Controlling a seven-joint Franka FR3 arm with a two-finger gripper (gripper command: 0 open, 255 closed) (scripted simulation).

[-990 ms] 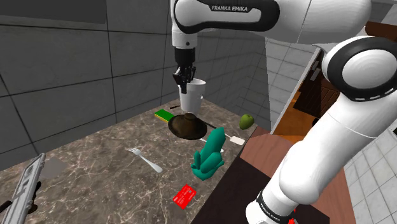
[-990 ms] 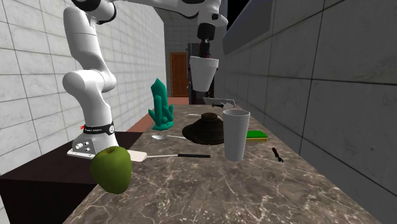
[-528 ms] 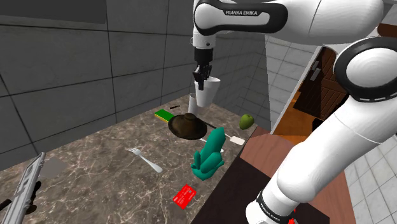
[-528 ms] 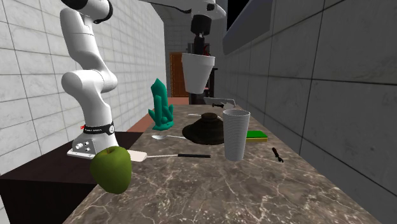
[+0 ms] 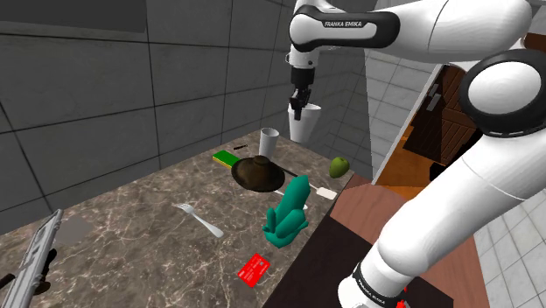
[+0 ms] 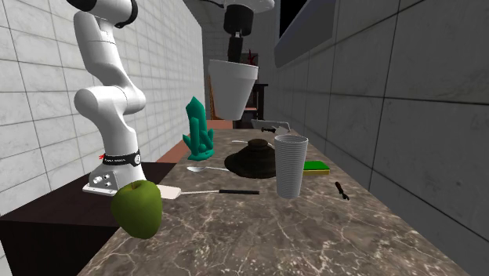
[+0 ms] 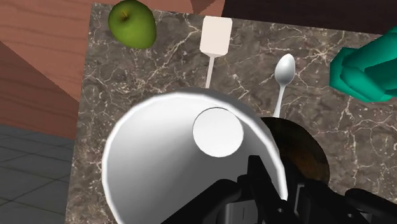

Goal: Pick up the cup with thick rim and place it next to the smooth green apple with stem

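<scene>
Shoulder view: pincer (image 5: 299, 108) has carried white cup (image 5: 305, 127) nearer the apple (image 5: 339, 165).

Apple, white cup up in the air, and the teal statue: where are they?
green apple (image 6: 137, 208), second exterior view, middle of its skin.
white cup (image 5: 305, 125), shoulder view, middle of its side wall.
teal statue (image 6: 198, 132), second exterior view, middle of its body.

Counter (image 5: 131, 223): teal crystal figurine (image 5: 289, 213) at stand-side edge, red card (image 5: 254, 269) along same edge; fork (image 5: 198, 219) mid-counter; ribbed grey tumbler (image 6: 291, 165) near dark brown dish (image 6: 252, 159).
</scene>
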